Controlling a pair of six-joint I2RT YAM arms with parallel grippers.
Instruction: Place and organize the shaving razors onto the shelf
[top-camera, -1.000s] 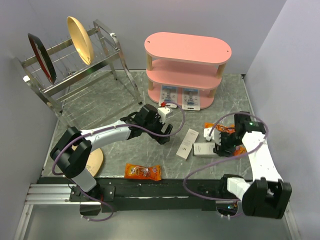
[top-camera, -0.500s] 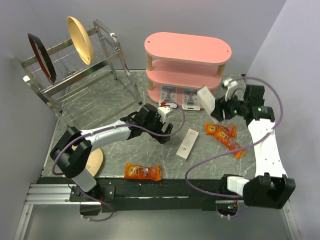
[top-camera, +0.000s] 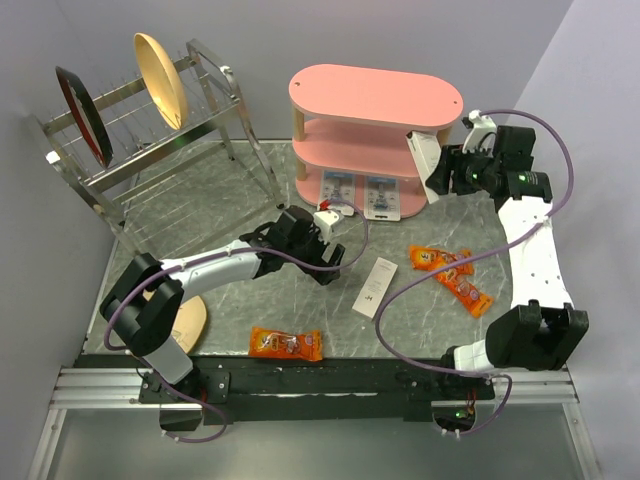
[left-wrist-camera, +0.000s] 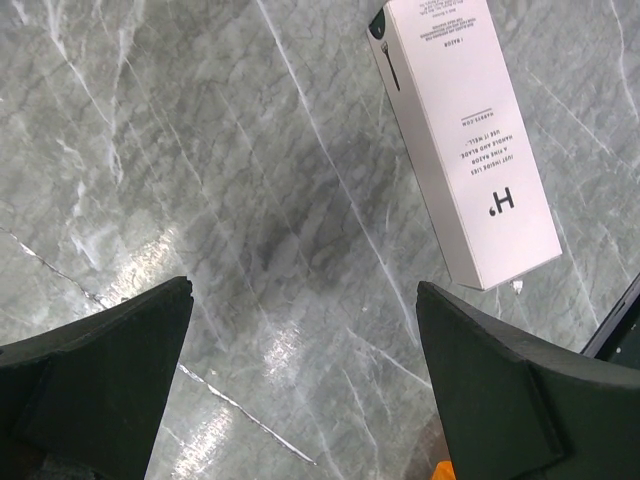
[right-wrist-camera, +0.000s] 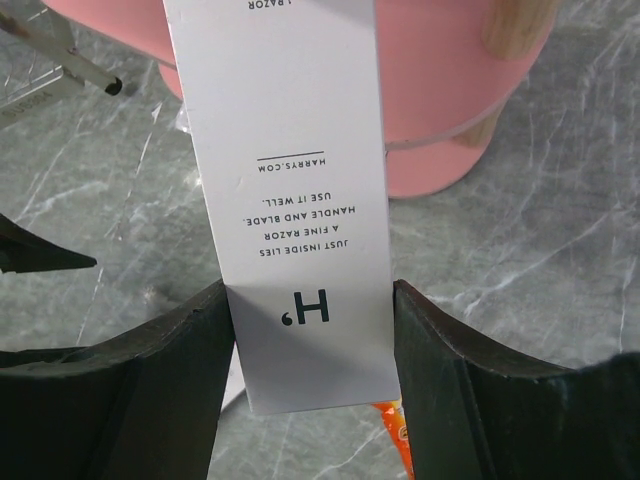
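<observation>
The right gripper (right-wrist-camera: 310, 345) clamps a white razor box (right-wrist-camera: 285, 150) beside the shelf (top-camera: 375, 95) end. The left gripper (left-wrist-camera: 302, 300) gapes wide over the table (left-wrist-camera: 200, 150), a second box (left-wrist-camera: 465, 140) just beyond.

The held white box (right-wrist-camera: 290, 180) carries black print, upside down in the right wrist view. Toward its 6 o'clock end is a large "H'" logo. Above that comes "JUST INSIDE LIES A FINE RAZOR HANDLE AND BLADE. USE IT WELL.", then a short rule over "HARRYS.COM". At the 12 o'clock edge is a cut-off line ending "RAZOR". The second white box (left-wrist-camera: 465, 130), lying flat at 1 o'clock in the left wrist view, bears the same print: "H'" at its 5 o'clock end, the same sentence, "HARRYS.COM", and "RAZOR" toward its 11 o'clock end; the smallest lines beyond cannot be read. From above, the print on the blister packs (top-camera: 340, 188) and the orange packets (top-camera: 285, 344) is too small to read.
</observation>
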